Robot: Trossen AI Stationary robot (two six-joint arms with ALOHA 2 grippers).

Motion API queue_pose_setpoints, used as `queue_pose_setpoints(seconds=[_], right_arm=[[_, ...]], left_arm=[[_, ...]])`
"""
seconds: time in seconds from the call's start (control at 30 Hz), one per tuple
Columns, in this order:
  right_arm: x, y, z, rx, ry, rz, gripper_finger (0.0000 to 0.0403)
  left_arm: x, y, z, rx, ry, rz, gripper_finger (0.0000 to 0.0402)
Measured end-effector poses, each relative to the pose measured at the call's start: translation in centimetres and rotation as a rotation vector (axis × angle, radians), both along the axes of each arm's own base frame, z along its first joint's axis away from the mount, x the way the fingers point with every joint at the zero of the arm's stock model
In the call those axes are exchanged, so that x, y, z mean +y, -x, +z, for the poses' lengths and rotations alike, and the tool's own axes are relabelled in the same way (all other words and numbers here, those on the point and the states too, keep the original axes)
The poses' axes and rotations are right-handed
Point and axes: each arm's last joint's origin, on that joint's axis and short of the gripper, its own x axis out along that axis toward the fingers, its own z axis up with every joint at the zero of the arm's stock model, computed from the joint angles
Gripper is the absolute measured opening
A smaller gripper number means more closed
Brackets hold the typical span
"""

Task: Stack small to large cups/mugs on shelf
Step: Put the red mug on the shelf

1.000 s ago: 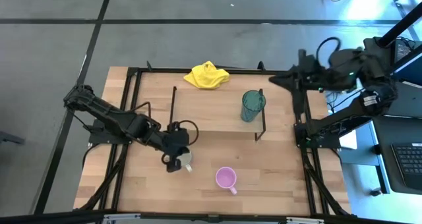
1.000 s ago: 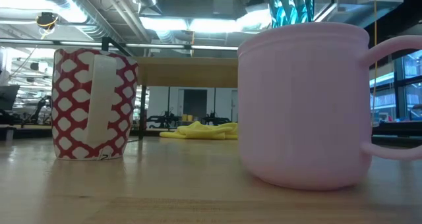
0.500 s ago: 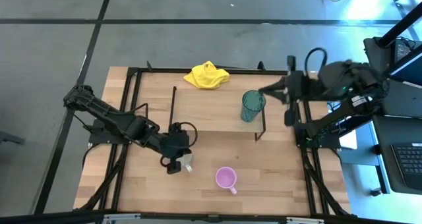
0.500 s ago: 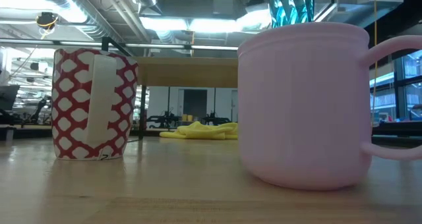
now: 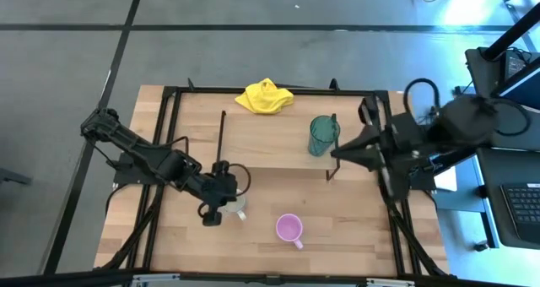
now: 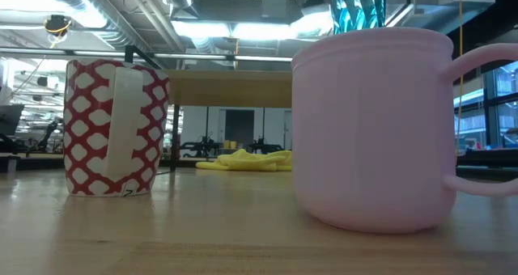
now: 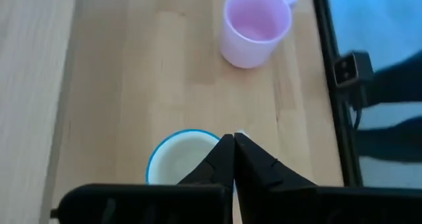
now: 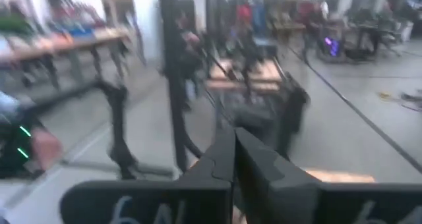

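Note:
A white-cream mug (image 5: 239, 207) with a blue rim (image 7: 181, 159) stands on the table; the low view shows red pattern on its wall (image 6: 113, 129). My left gripper (image 5: 226, 205) is shut well above its rim (image 7: 233, 140). The small pink mug (image 5: 289, 229) stands to its right near the near edge (image 7: 256, 25). The teal cup (image 5: 322, 135) stands on the right end of the low wooden shelf (image 5: 270, 143). My right gripper (image 5: 335, 152) is shut and empty high above the shelf's right end.
A yellow cloth (image 5: 264, 97) lies at the table's far edge behind the shelf. Black frame rails (image 5: 173, 135) run along the table's left and right sides. The shelf board (image 6: 231, 87) has bare room left of the teal cup.
My right arm has swung from the table's far right edge toward the near side and the left, ending high above the shelf's right end. The mugs and the cup have stayed in place.

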Motion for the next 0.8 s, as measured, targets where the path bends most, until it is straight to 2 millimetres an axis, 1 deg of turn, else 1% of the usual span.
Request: queue_pose_setpoints(seconds=[0.07,0.23,0.3,0.4,0.47,0.53,0.6,0.67,0.7,0.77,0.8], right_arm=[[0.4,0.1,0.3,-0.015,-0.08,0.015,0.0013],[0.9,0.5,0.5,0.018,-0.345,0.047,0.0013],[1.4,0.3,0.4,0.035,-0.384,0.095,0.0013],[2.1,-0.3,-0.4,0.08,-0.279,0.153,0.0013],[2.7,-1.0,-0.8,0.093,-0.281,0.188,0.0013],[3.1,-1.5,-0.6,0.067,-0.301,0.226,0.0013],[3.2,-1.4,-0.1,0.01,-0.276,0.242,0.0013],[3.0,-1.0,0.3,-0.037,-0.223,0.283,0.0013],[3.0,-0.6,0.3,-0.04,-0.156,0.351,0.0013],[2.5,0.7,0.0,0.006,-0.061,0.47,0.0013],[2.0,1.6,-0.2,0.053,-0.054,0.476,0.0013]], left_arm=[[-0.3,0.1,0.0,-0.003,-0.027,-0.045,0.0002],[-0.7,0.3,0.1,-0.02,-0.056,-0.103,0.0001],[-0.9,0.3,0.1,-0.025,-0.056,-0.111,0.0001],[-1.0,0.4,0.1,-0.025,-0.051,-0.12,0.0006],[-1.1,0.5,0.1,-0.025,-0.05,-0.125,0.001],[-1.3,0.5,0.1,-0.025,-0.038,-0.115,0.0014],[-1.4,0.5,0.2,-0.023,0.003,-0.068,0.0017],[-1.5,0.3,0.3,-0.034,0.064,-0.005,0.0019],[-1.5,0.2,0.4,-0.053,0.087,0.011,0.0019],[-1.8,-0.2,0.9,-0.117,0.123,0.013,0.0019],[-2.1,-0.4,1.2,-0.154,0.131,0.005,0.0019]])
